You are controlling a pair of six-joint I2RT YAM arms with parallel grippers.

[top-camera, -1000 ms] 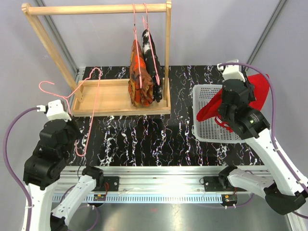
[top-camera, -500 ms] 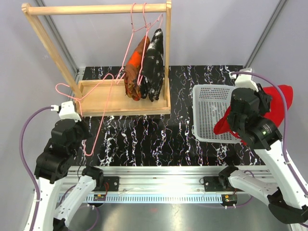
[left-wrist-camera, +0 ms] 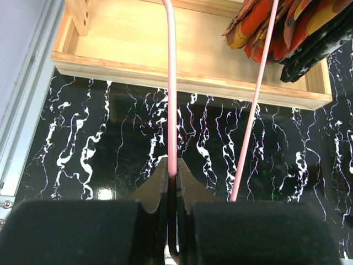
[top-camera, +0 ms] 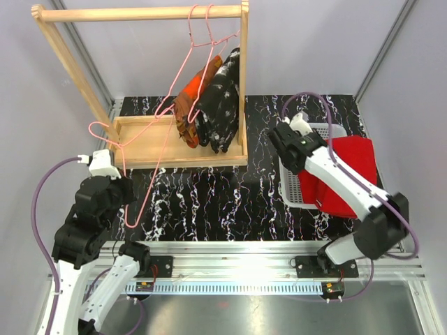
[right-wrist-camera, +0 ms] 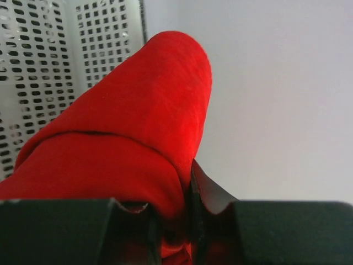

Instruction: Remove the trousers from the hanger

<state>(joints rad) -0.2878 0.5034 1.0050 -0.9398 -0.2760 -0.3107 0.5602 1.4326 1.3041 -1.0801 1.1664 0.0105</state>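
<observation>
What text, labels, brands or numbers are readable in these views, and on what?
No readable text in any view.
The red trousers, basket, wooden rack and pink hanger show no print.
The small stickers at the arm bases are too small to read.

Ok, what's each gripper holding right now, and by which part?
Left gripper: shut on the pink wire hanger, pinching a straight run of wire. Right gripper: shut on the red trousers, clamping a fold of cloth; which part cannot be told.
</observation>
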